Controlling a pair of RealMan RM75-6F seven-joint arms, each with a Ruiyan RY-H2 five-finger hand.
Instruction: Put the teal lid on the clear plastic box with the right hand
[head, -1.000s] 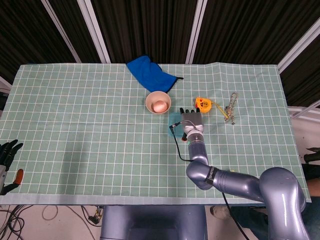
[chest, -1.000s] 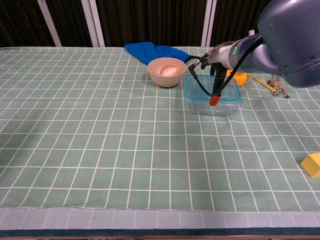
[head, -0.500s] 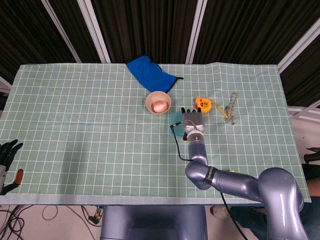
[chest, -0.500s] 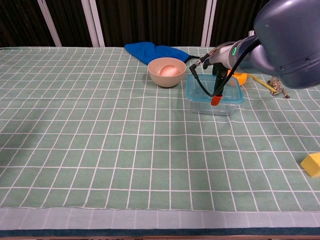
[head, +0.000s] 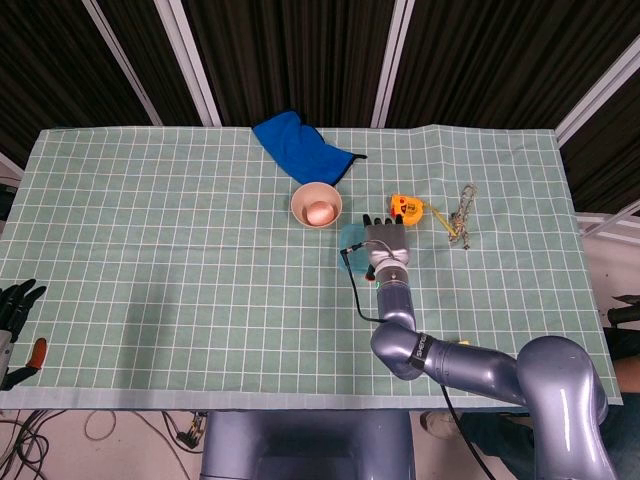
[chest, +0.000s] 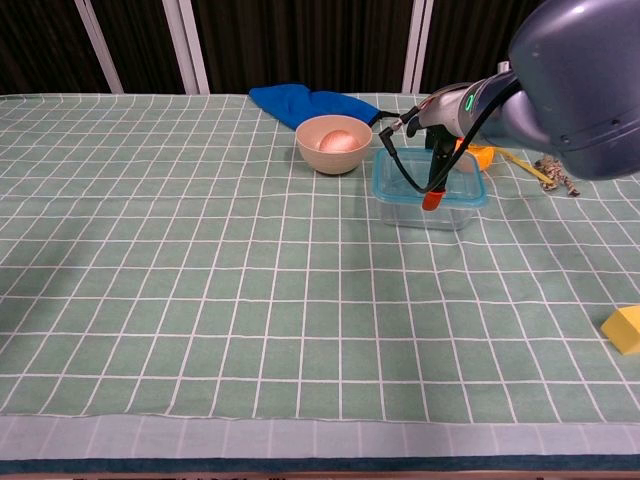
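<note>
The clear plastic box (chest: 428, 210) stands right of the bowl, with the teal lid (chest: 398, 186) lying across its top. In the head view only a sliver of the teal lid (head: 349, 238) shows left of my right hand (head: 385, 243). That hand lies over the lid with its fingers pointing to the far side. In the chest view my right hand (chest: 440, 165) reaches down onto the lid, an orange-tipped thumb at the front edge, and appears to hold the lid. My left hand (head: 14, 312) hangs off the table's left front corner, fingers spread and holding nothing.
A beige bowl (head: 316, 205) with a pinkish round object sits just left of the box. A blue cloth (head: 298, 147) lies behind it. A yellow tape measure (head: 406, 208) and a knotted cord (head: 460, 215) lie to the right. A yellow block (chest: 622, 330) sits near the front right.
The lid and my right hand shifted slightly to the right over the box about a second ago. Since half a second ago they have hardly moved.
</note>
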